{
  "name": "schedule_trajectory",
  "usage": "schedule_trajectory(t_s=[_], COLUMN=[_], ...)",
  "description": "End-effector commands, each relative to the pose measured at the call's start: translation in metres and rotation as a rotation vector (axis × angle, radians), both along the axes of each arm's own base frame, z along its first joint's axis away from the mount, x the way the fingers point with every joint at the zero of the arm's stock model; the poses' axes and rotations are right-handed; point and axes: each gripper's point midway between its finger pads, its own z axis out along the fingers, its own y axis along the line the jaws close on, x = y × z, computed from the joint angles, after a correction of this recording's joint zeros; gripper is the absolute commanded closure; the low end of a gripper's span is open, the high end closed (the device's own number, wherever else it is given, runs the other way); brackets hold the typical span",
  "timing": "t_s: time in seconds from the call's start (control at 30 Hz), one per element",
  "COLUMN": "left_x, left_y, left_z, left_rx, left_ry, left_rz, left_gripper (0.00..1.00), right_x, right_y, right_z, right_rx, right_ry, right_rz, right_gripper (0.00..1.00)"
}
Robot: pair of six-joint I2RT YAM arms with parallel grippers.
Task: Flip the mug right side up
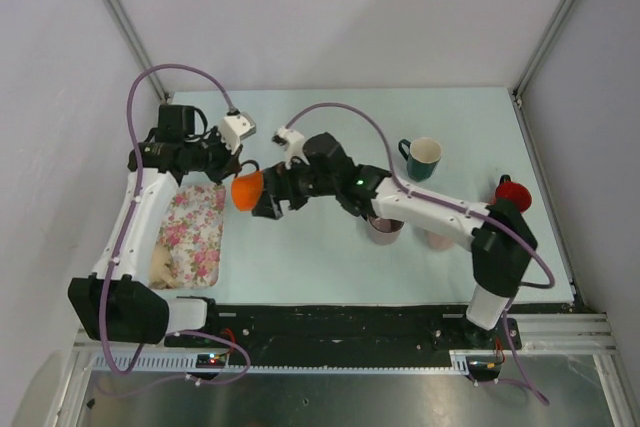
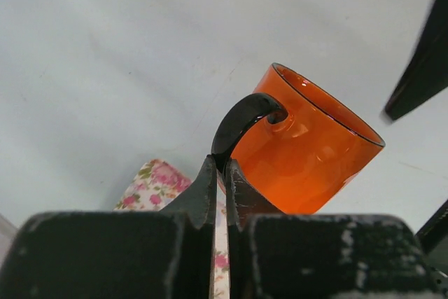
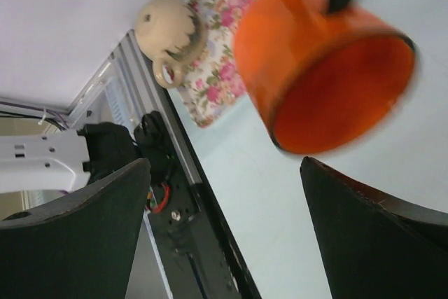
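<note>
the orange mug (image 1: 247,190) is off the table (image 1: 330,267), held in the air over its left side, at about 9 o'clock from the middle of the top view. it hangs tilted, neither mouth-down nor upright: from the left wrist its rim points up and away at a slant, and from the right wrist i look almost straight into its open mouth. so i'd say the task is partway: the pick-up is done and the turn is under way, but the mug has yet to be brought fully upright, set on its base on the table and let go.

the left gripper (image 2: 218,166) is pinched narrow on the mug's black handle (image 2: 241,120), the two fingers nearly meeting with the lower end of the handle between them; it carries the whole mug that way. the right gripper (image 3: 224,162) is spread wide and holds nothing. in the top view it sits just beside the mug at its 4 o'clock side, and i can't tell whether it touches; from its own wrist camera the mug looks apart from both fingers.

below the mug, toward 7 o'clock, lies a floral tray (image 1: 195,227) with a beige mug (image 3: 170,35) lying on it. a green mug (image 1: 424,157) stands upright well apart at 2 o'clock.
</note>
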Motion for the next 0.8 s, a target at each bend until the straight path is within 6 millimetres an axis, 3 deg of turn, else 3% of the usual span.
schedule_trajectory(t_s=[0.0, 0.13, 0.27, 0.33, 0.43, 0.5, 0.57, 0.63, 0.7, 0.77], left_x=[0.001, 0.001, 0.001, 0.002, 0.002, 0.004, 0.009, 0.014, 0.019, 0.022], left_y=[-0.027, -0.032, -0.037, -0.039, -0.042, -0.039, -0.027, -0.010, 0.009, 0.039], left_z=[0.039, 0.042, 0.046, 0.048, 0.050, 0.052, 0.052, 0.055, 0.058, 0.061], left_rx=[-0.113, -0.129, -0.158, -0.171, -0.191, -0.183, -0.150, -0.116, -0.083, -0.046], left_ry=[-0.072, -0.067, -0.061, -0.056, -0.045, -0.047, -0.058, -0.076, -0.097, -0.109], left_rz=[-0.038, -0.045, -0.054, -0.055, -0.053, -0.031, 0.027, 0.098, 0.172, 0.266], left_gripper=[1.00, 1.00, 1.00, 1.00, 1.00, 1.00, 0.68, 0.22, 0.06, 0.02], right_x=[0.012, 0.026, 0.027, 0.024, 0.023, 0.031, 0.041, 0.048, 0.046, 0.034], right_y=[0.044, 0.049, 0.057, 0.063, 0.068, 0.062, 0.049, 0.029, 0.008, -0.011], right_z=[0.044, 0.022, 0.008, 0.005, 0.000, -0.003, -0.008, -0.018, -0.032, -0.048], right_rx=[0.117, 0.049, 0.049, 0.065, 0.073, 0.040, -0.026, -0.144, -0.294, -0.440], right_ry=[-0.146, -0.152, -0.121, -0.104, -0.079, -0.086, -0.098, -0.123, -0.165, -0.174], right_rz=[0.043, 0.020, 0.040, 0.067, 0.075, 0.031, -0.031, -0.084, -0.087, -0.050], right_gripper=[0.07, 0.10, 0.18, 0.32, 0.83, 0.96, 0.99, 1.00, 1.00, 1.00])
